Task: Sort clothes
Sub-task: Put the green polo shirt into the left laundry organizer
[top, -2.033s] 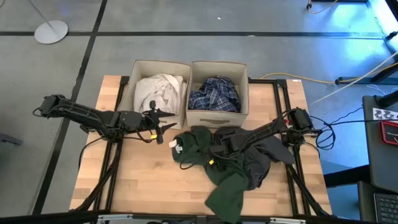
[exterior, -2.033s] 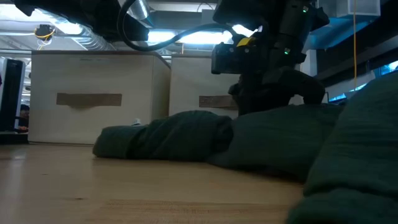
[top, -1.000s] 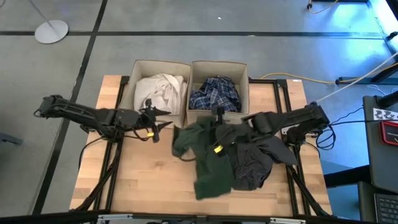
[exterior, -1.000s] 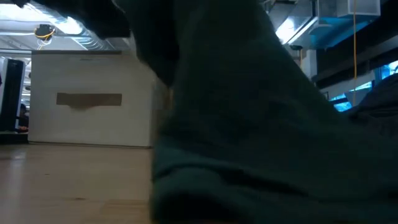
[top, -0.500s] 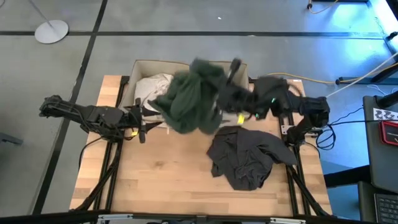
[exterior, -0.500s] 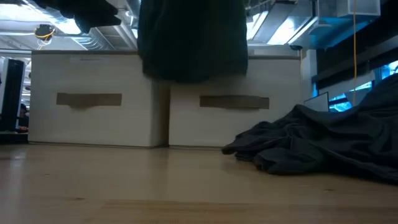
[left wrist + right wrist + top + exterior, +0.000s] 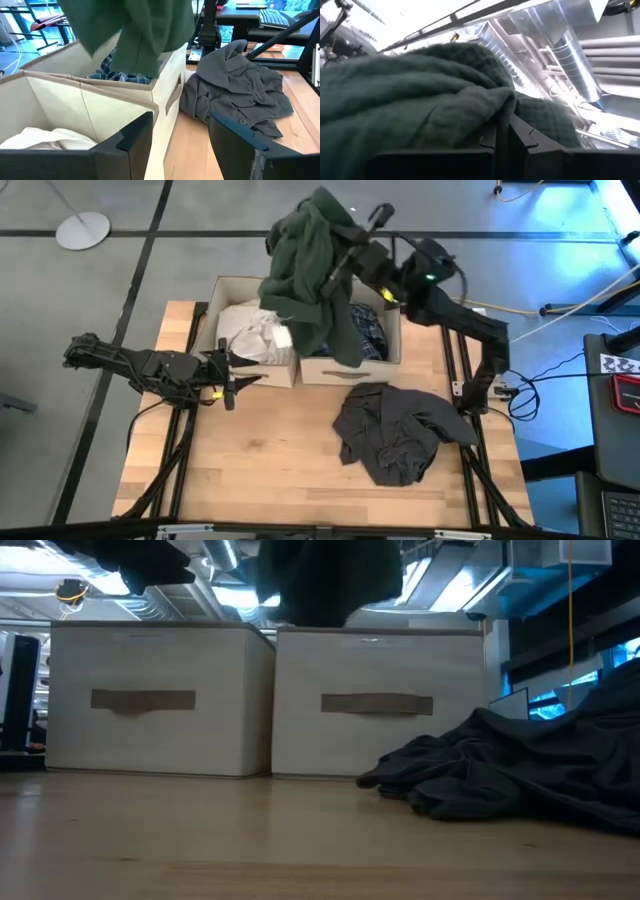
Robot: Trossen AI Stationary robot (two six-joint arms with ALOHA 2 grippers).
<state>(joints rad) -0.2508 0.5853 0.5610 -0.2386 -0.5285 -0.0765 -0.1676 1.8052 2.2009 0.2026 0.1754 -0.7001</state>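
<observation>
My right gripper [image 7: 343, 252] is high above the two beige boxes, shut on the dark green garment [image 7: 312, 268], which hangs over the right box [image 7: 345, 366]; it also shows in the left wrist view [image 7: 135, 35]. The plaid garment [image 7: 368, 330] lies in the right box, the white garment [image 7: 252, 332] in the left box [image 7: 232, 288]. The dark grey garment [image 7: 392, 427] lies crumpled on the table right of centre. My left gripper [image 7: 236, 376] is open and empty in front of the left box. My right gripper pinches a bunched fold of the green garment [image 7: 492, 117] between its two fingers. The garment is lifted clear of the table and hangs slack below the fingers over the right box; its lower end [image 7: 345, 352] reaches to about the box's front rim.
The two boxes stand side by side at the table's far edge. The wooden tabletop [image 7: 260, 470] is bare at the near left. A cable [image 7: 520, 320] runs off the table's right side.
My right gripper has risen from the table's middle toward the far edge, carrying the green garment. The garment has left the table and now hangs above the right box. The grey garment stays on the table. My left gripper has drawn back slightly toward the left.
</observation>
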